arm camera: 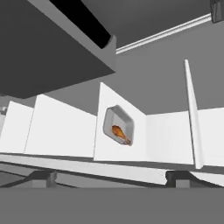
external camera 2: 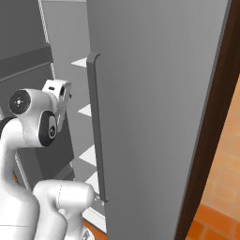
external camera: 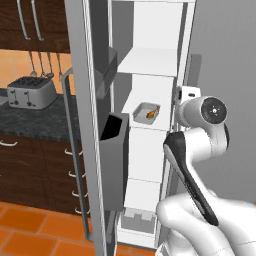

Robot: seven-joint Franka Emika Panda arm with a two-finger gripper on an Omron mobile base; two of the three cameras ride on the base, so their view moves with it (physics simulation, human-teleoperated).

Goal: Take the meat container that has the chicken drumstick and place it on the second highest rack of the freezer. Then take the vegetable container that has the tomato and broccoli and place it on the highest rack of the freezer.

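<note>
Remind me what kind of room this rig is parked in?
A rendered home kitchen, most likely: a toaster on a dark counter, wooden cabinets below, and an open freezer with a chicken drumstick in a container on a shelf.

Flat, even rendered light with no glare; the freezer (external camera: 150,60) shelves read bright white, its door bins and inner walls fall into soft grey shade. Edges look slightly coarse and pixelated, the hand view strongly tilted
</note>
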